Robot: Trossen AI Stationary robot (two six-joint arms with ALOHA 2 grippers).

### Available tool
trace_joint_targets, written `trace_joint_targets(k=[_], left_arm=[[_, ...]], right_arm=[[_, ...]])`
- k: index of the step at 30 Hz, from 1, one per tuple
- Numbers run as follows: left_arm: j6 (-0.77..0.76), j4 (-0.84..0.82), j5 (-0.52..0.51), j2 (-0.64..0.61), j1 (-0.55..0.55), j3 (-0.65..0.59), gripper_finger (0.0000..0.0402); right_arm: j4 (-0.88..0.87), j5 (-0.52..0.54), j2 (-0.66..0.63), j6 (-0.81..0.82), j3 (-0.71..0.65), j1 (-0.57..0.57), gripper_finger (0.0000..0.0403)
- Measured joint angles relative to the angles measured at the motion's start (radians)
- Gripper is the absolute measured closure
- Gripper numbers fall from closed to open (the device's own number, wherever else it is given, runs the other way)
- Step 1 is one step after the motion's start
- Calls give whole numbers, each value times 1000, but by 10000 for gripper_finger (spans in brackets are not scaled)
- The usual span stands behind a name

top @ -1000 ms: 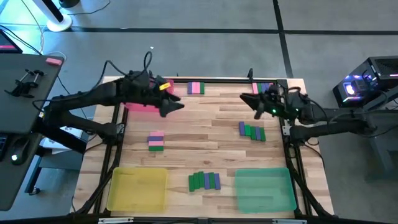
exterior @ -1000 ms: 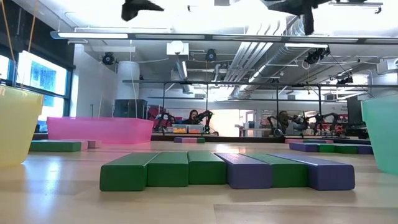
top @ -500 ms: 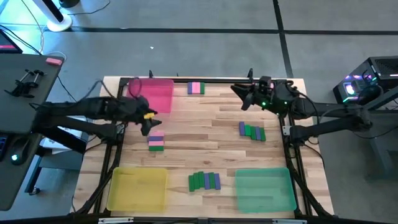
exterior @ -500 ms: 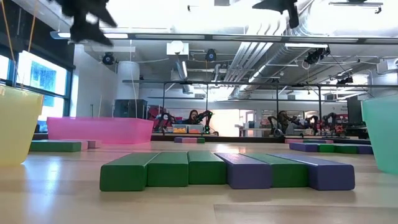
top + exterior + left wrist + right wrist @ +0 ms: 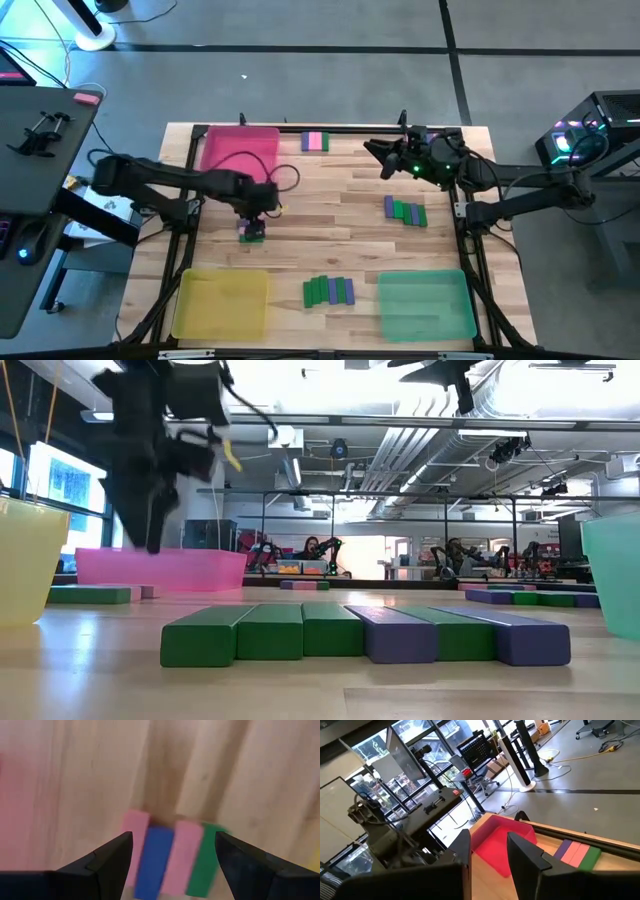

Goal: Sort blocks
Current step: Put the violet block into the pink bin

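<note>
A row of pink, blue, pink and green blocks lies flat on the wooden table, left of its middle. My left gripper points straight down just above this row, open, one finger outside each end block. It touches nothing. My right gripper is held high and level near the far right of the table, open by a narrow gap with nothing between its fingers. More rows of blocks lie at the far edge, on the right and near the front.
Three trays stand on the table: pink at the far left, yellow at the near left, green at the near right. Bare wood lies in the middle. In the low view the near row of blocks fills the foreground.
My left gripper has swung from above the pink tray toward the table's near edge and come down, tipping until it points straight down over the pink, blue and green row. My right gripper has drifted a little toward the table's left, staying high.
</note>
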Motion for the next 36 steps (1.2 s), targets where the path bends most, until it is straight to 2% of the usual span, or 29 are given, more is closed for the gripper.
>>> trace_joint_targets(k=[4,10,16,25,36], left_arm=[[-34,-6,-74,76,0,7,133],[15,1,-150,95,-1,70,133],[124,-72,-96,154,45,68,133],[194,1,-82,260,85,68,133],[204,-89,-100,229,89,68,133]], right_arm=[[0,-23,0,-25,0,0,331],[-1,-49,0,-33,0,0,331],[-2,-77,0,-33,0,0,331],[-2,-77,0,-23,0,0,331],[-9,-76,0,-25,0,0,331]])
